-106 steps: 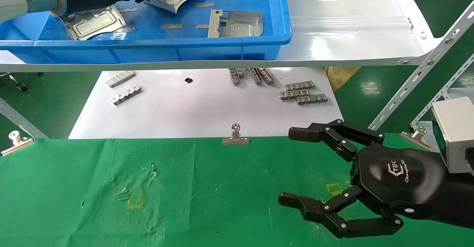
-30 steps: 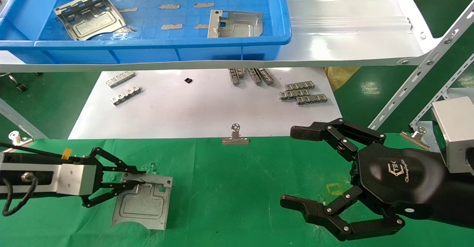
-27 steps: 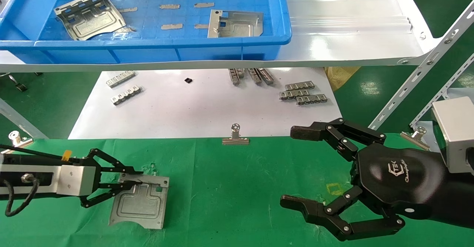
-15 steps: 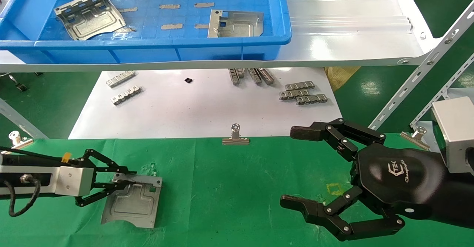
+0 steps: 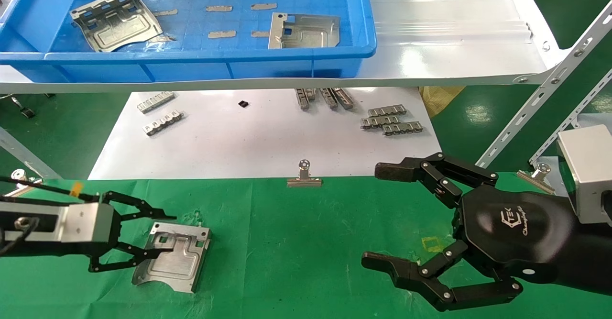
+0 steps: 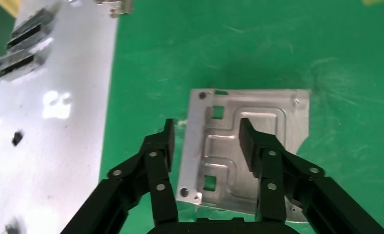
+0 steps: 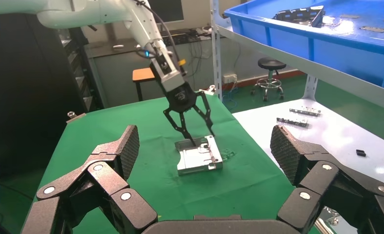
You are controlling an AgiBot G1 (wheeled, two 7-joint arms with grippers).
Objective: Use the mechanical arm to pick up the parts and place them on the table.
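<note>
Where green cloth wrinkles, left pincer [image 5: 162, 233] spread, ridged sq. plate [image 5: 173, 256] flat.

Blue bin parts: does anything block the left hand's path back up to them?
Nothing visible does. The left hand is open above the placed part on the table; both bin parts lie uncovered.

the part [image 6: 239, 161] on the table sits wholly inside the left wrist frame and the left gripper's fingers [image 6: 251, 146] cover a bit of it. shelf hides some grey strips [image 5: 325, 96].
</note>
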